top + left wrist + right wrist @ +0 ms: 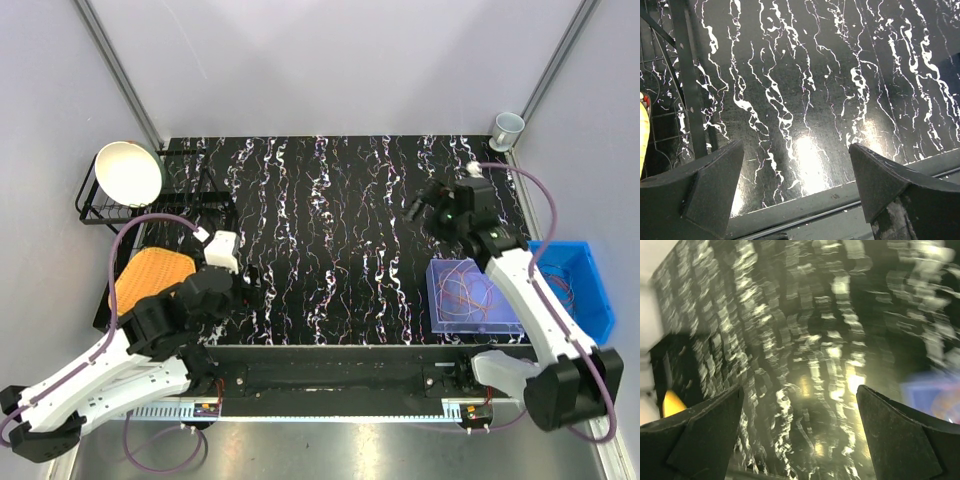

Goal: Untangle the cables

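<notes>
The cables (468, 293), a loose bunch of thin orange and reddish wires, lie in a purple-blue shallow tray (440, 318) at the table's near right. My right gripper (421, 206) is open and empty, held above the table, behind and to the left of the tray. In the right wrist view its fingers (905, 440) are wide apart over blurred marbled table, with the tray (927, 392) blurred at the right edge. My left gripper (250, 285) is open and empty, low over the near left of the table. Its fingers (887, 182) frame bare tabletop.
A blue bin (590, 300) stands right of the tray, behind the right arm. A black dish rack (190, 200) with a white bowl (128, 172) is at the far left. An orange woven object (150, 275) lies near the left arm. A mug (507, 127) stands at the far right corner.
</notes>
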